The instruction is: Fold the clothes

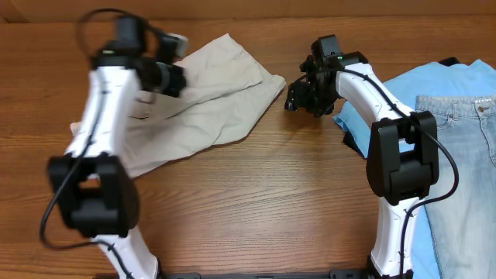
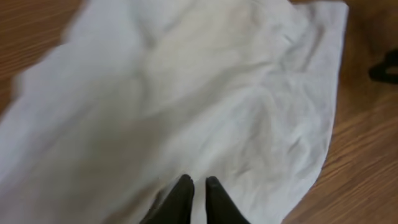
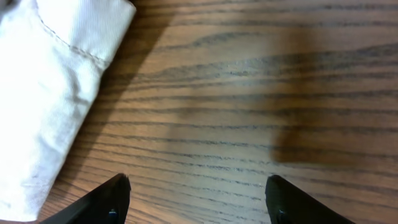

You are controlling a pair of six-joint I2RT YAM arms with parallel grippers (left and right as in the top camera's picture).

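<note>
The pale beige shorts (image 1: 209,93) lie crumpled and partly doubled over on the left half of the table. My left gripper (image 1: 177,77) hovers over their upper part, blurred. In the left wrist view its tips (image 2: 198,182) stand almost together above the cloth (image 2: 205,93), with only a thin slit between them and the shorts' cloth pinched. My right gripper (image 1: 298,97) sits just past the shorts' right edge. Seen from the right wrist, it (image 3: 199,186) is open over bare wood, and a stitched hem of the shorts (image 3: 50,81) lies to its left, apart from the fingers.
A light blue T-shirt (image 1: 442,81) and pale denim jeans (image 1: 465,155) lie at the right edge, close behind the right arm. Brown wooden tabletop (image 1: 271,194) stretches between the two arm bases at the front.
</note>
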